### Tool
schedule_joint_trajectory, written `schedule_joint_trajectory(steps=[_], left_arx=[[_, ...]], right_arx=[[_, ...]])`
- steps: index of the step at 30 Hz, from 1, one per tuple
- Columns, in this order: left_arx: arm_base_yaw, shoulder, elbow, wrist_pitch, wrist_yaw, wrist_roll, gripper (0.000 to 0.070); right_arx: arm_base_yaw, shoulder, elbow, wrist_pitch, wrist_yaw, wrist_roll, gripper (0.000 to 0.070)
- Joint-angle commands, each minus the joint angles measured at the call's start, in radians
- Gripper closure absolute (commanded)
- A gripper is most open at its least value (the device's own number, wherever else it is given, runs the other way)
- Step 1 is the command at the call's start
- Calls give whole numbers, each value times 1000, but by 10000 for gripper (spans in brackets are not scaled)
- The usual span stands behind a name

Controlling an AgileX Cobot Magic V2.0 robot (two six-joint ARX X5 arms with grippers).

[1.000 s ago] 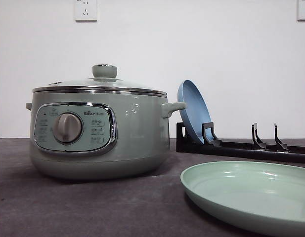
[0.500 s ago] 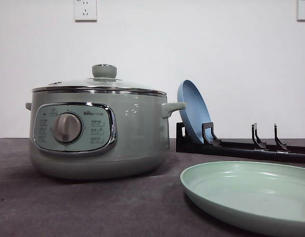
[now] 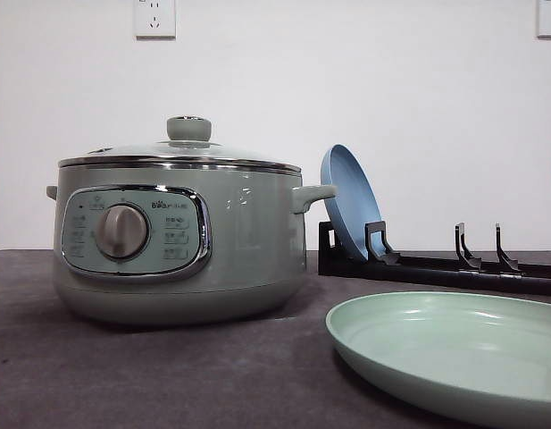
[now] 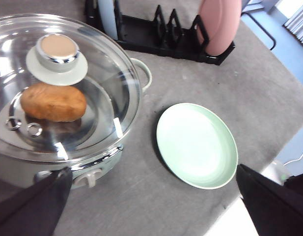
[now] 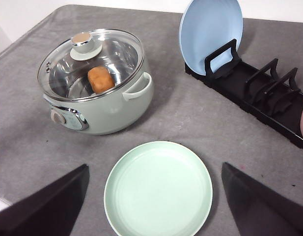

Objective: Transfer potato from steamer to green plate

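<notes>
Both claws high over the surface (image 5: 190, 118), wide open, nothing held: left claw (image 4: 151, 206), right claw (image 5: 153, 206), fingers (image 5: 48, 206) seen as dark wedges at frame corners. Nearest to robot: green plate (image 5: 158, 189), flat on grey surface, bare. Beyond it & to the left, steamer (image 3: 181, 241), glass lid (image 4: 112, 73) on. Potato (image 4: 53, 102) inside under lid, on metal tray. Farthest: black rack (image 5: 254, 93) w/ blue plate (image 5: 210, 29) upright; pink plate (image 4: 220, 24) at its other end.
</notes>
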Motion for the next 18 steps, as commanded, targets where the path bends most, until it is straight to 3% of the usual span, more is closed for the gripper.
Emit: schedule_joint_trajectory(steps=[1,18], left_arx=[[-7,29,49,-11,-16,-1,0],[-7,271,280,-99,-40,33,0]], right_arx=[[11,9,10,11,-2,-16,157],[11,17,10,11,-17,-45,157]])
